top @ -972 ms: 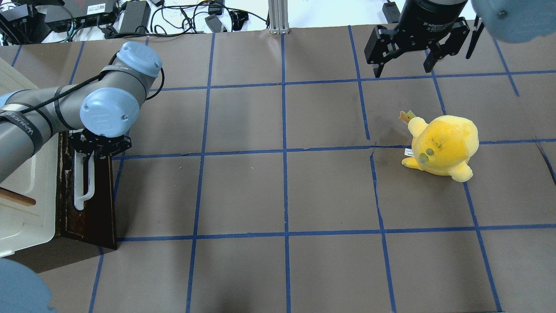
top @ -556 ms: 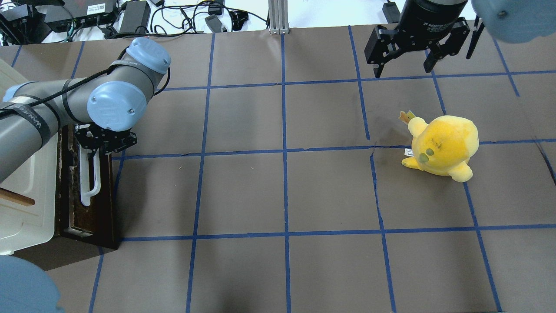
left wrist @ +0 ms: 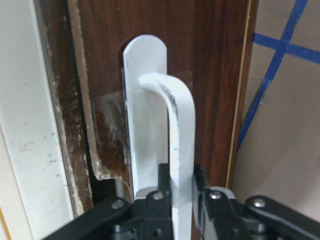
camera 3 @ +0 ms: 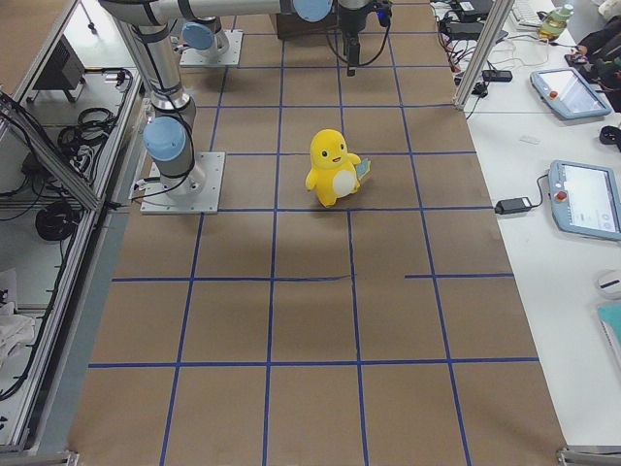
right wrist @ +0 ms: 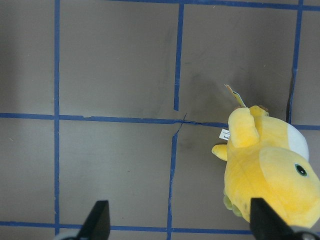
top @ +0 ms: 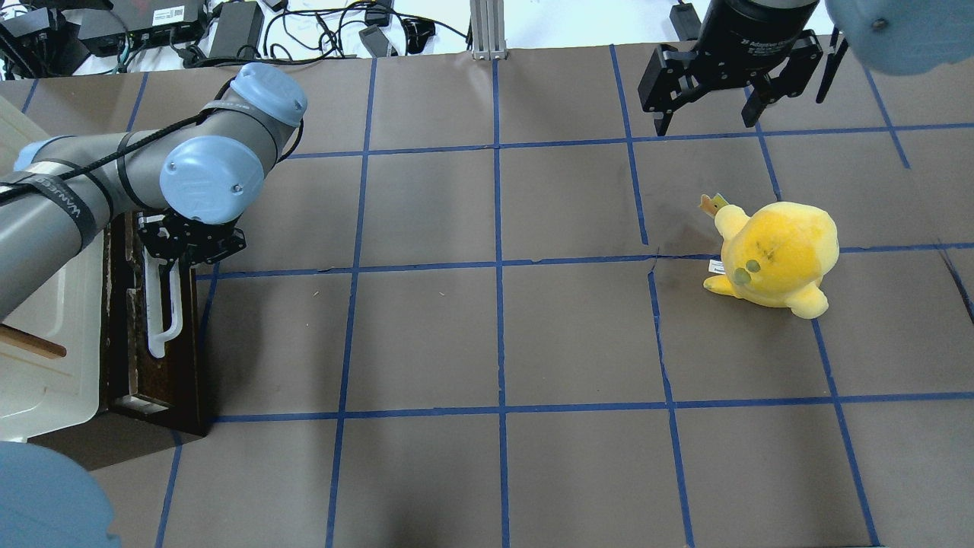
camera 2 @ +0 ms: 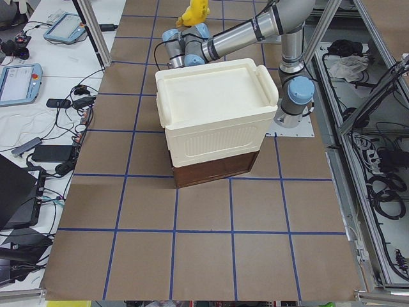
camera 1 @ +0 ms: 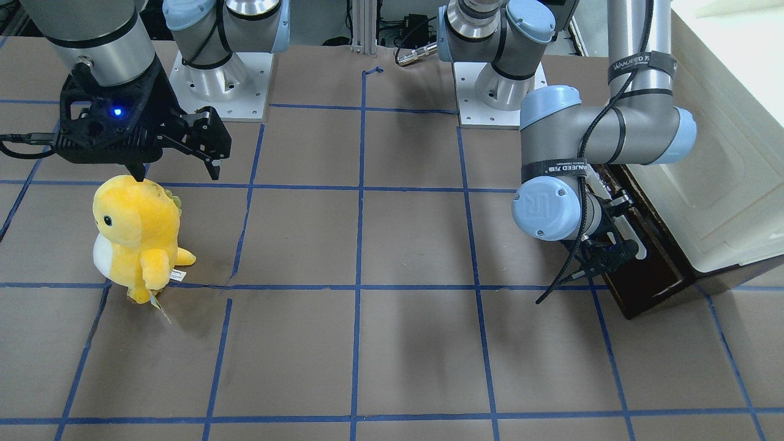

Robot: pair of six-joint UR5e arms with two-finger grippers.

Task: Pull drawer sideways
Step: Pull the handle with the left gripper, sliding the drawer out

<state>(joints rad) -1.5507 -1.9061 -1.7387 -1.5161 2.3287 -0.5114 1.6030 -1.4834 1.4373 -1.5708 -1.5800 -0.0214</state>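
Observation:
The dark brown drawer (top: 141, 365) sits at the foot of the cream-white cabinet (top: 46, 342) at the table's left edge. Its long white bar handle (top: 163, 316) runs along its front. My left gripper (top: 190, 243) is shut on the far end of that handle. In the left wrist view the fingers (left wrist: 202, 192) clamp the white bar (left wrist: 172, 115) against the brown front (left wrist: 210, 75). In the front-facing view the gripper (camera 1: 603, 254) is at the drawer (camera 1: 649, 275). My right gripper (top: 708, 114) is open and empty, hovering at the far right; it also shows in the front-facing view (camera 1: 177, 165).
A yellow plush toy (top: 776, 255) stands on the right half of the table, near the right gripper. It also shows in the right wrist view (right wrist: 270, 170) and the front-facing view (camera 1: 138, 236). Blue tape lines grid the brown tabletop.
My left gripper has moved right and slightly farther away with the handle in it. The drawer front has come a little way out from the cabinet. The right arm has not moved.

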